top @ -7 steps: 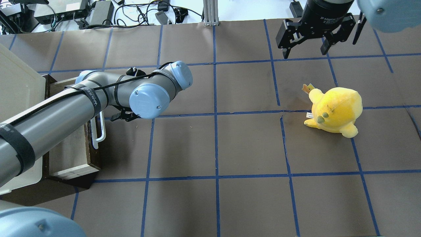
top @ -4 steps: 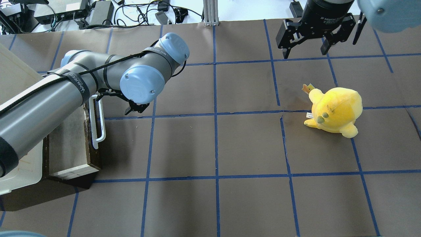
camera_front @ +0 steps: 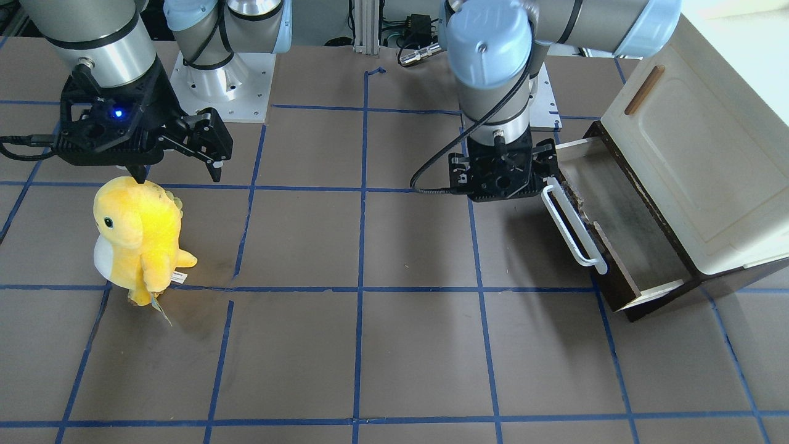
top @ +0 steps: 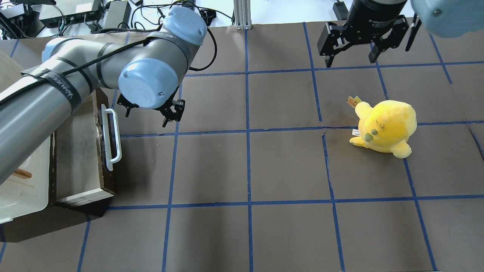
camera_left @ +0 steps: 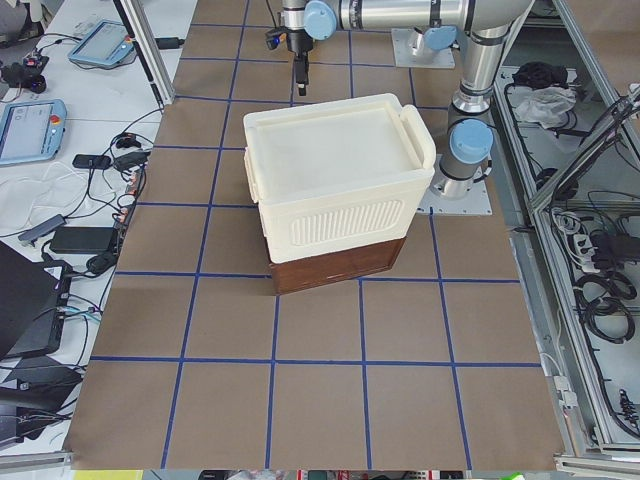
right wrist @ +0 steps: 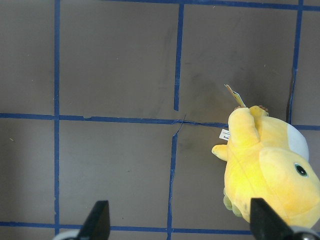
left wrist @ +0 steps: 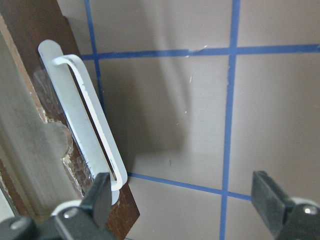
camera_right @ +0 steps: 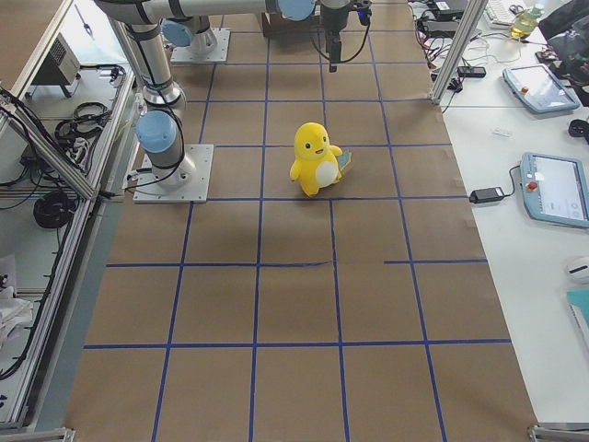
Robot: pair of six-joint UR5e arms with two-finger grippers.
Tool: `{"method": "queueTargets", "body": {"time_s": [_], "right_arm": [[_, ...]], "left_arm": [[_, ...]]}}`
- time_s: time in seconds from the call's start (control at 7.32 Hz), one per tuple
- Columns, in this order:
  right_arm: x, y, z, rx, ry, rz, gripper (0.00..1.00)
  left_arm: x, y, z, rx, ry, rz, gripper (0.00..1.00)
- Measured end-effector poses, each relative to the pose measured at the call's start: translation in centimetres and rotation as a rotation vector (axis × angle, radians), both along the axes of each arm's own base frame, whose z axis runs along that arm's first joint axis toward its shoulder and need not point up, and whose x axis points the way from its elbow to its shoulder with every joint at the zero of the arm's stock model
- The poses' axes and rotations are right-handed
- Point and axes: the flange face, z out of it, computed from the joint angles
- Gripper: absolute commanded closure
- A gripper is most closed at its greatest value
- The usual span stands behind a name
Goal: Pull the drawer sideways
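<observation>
The drawer (top: 77,151) stands pulled out on the robot's left side, so the task looks done. The left gripper (left wrist: 183,197) is wide and empty, just beside the handle (left wrist: 75,110). The right gripper (top: 350,56) is wide too.

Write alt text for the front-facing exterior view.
A dark brown drawer with a white bar handle stands pulled out beneath a cream cabinet at the view's right. The robot's left hand hangs open beside the handle's robot-side end, not gripping it. At the view's left, the right hand hangs open near a standing yellow plush toy.
</observation>
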Motion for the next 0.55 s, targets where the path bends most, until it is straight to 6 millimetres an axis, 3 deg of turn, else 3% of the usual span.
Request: {"method": "queueTargets", "body": {"time_s": [0.27, 0.55], "right_arm": [[0.0, 0.0, 0.0, 0.000, 0.000, 0.000, 0.00], [0.0, 0.0, 0.0, 0.000, 0.000, 0.000, 0.00]], "left_arm": [[1.5, 1.8, 5.1, -0.086, 0.169, -0.057, 0.00], [3.9, 2.2, 8.0, -0.165, 0.269, -0.054, 0.00]]}}
